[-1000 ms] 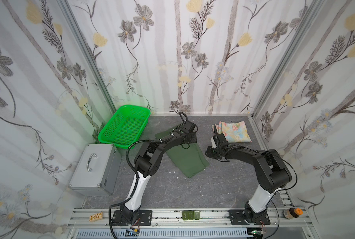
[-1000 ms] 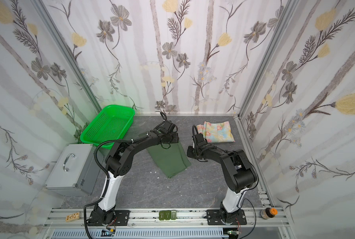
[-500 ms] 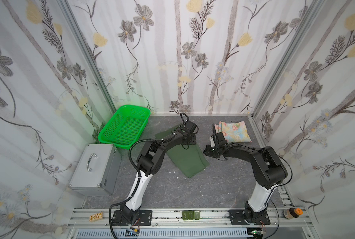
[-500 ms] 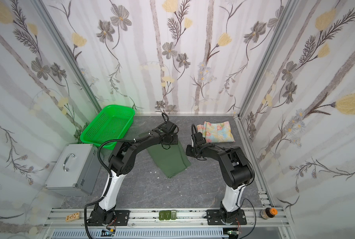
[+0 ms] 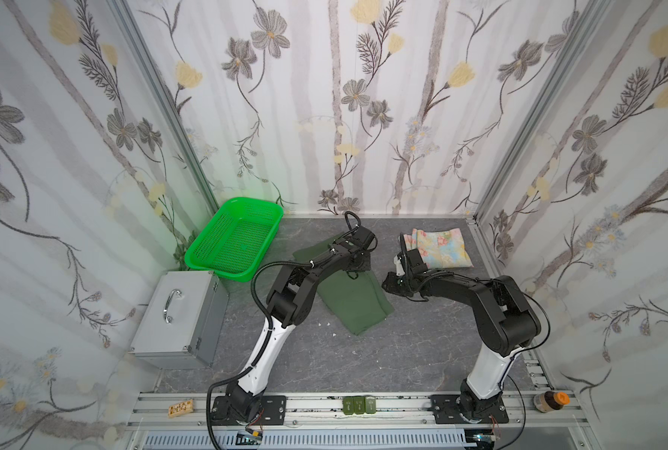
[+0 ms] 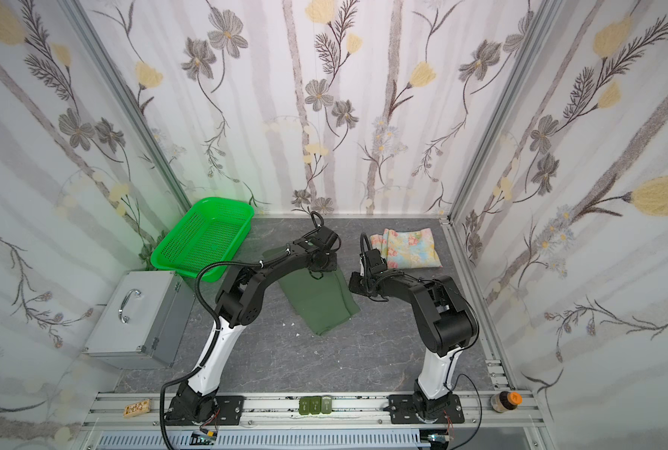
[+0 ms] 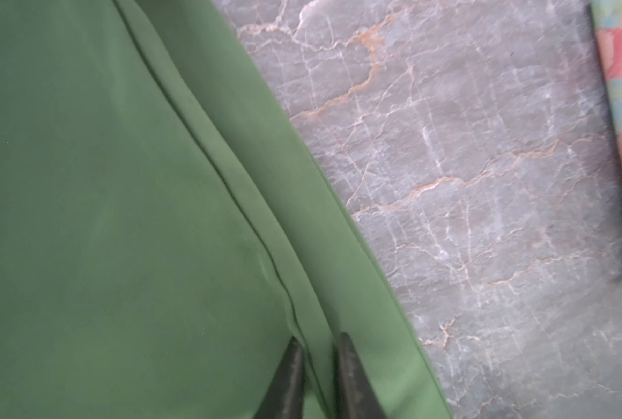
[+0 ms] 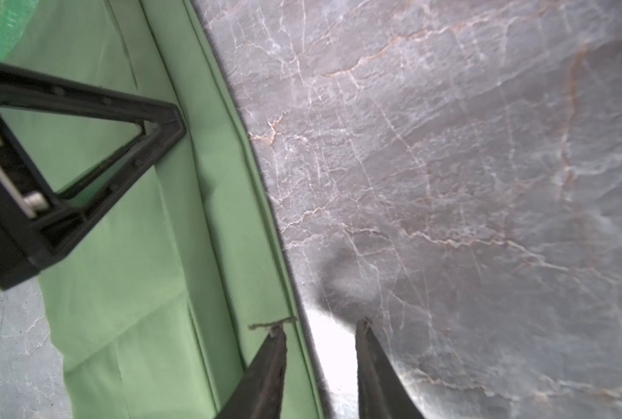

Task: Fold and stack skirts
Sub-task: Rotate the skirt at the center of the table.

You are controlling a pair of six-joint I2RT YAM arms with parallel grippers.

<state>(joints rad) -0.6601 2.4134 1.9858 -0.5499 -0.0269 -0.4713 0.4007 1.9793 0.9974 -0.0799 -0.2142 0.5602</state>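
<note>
The green skirt [image 5: 357, 300] lies on the table [image 5: 363, 362], folded into a long strip. It runs from near the middle of the far edge toward the table centre, and both top views show it. Layered folds run along its right-hand long edge.

The flowered skirt [image 5: 441, 247] lies folded in the far right corner, apart from the green skirt, with bare table between them.

The left gripper [image 7: 320, 348] is down on the far part of the green skirt, near its right-hand edge. Its jaws are narrow, and a fold of the green cloth runs between the fingertips [image 7: 295, 362].

The right gripper [image 8: 320, 333] is low at the same edge, nearer the table centre. Its jaws stand partly apart and hold nothing. One fingertip rests on the hem and the other is over bare table.

A green basket [image 5: 254, 202] occupies the far left corner. A metal case [image 5: 180, 315] stands at the left edge, just beside the basket.
</note>
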